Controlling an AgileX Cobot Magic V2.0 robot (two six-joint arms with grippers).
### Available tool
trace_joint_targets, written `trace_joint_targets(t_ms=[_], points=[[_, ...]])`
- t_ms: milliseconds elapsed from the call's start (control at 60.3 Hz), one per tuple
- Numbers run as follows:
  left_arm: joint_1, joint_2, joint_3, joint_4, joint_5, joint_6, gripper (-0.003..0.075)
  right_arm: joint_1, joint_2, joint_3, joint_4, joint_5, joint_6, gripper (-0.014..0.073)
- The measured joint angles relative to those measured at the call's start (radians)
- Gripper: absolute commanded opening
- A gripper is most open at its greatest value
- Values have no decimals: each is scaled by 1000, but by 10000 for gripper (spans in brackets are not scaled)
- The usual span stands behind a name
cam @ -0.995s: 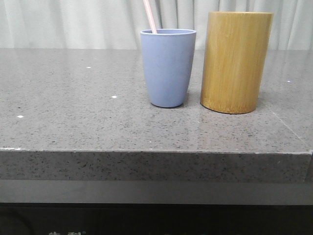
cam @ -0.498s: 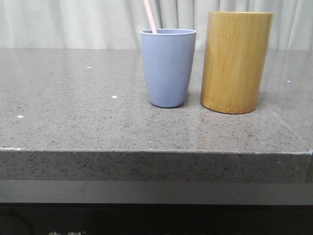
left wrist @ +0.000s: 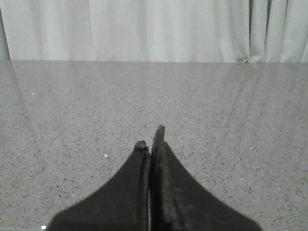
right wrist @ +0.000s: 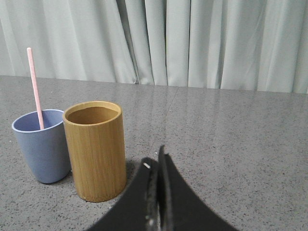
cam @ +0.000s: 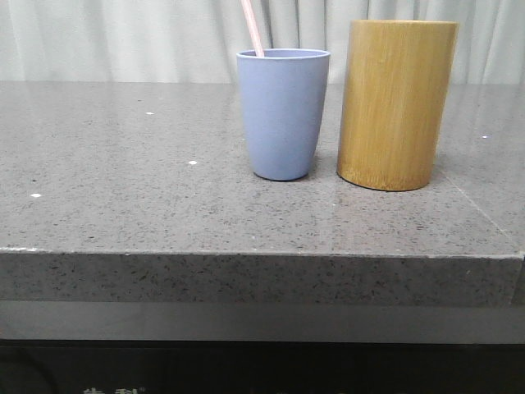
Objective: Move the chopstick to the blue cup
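The blue cup stands on the grey stone counter, with one pink chopstick leaning inside it, only its upper end showing. In the right wrist view the same blue cup and chopstick sit beside the bamboo cylinder. My right gripper is shut with nothing in it, low over the counter, a short way to the side of the cylinder. My left gripper is shut and empty over bare counter; no cup appears in its view. Neither gripper appears in the front view.
A taller yellow-brown bamboo cylinder stands close to the right of the blue cup; from above its inside looks empty. The counter's front edge runs across the front view. A pale curtain hangs behind the counter.
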Motion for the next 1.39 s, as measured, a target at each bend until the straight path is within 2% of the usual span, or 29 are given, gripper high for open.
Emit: trace_joint_targets(t_ms=[315,531,1393], points=[[0,0,163,-38,-49,0,-19,0,0,1,0,0,0,-87],[0,0,297,-41,-225,0,-19,0,0,1,0,0,0,-87],[0,0,297,-41,-256,0,-19,0,0,1,0,-2,0,-87]])
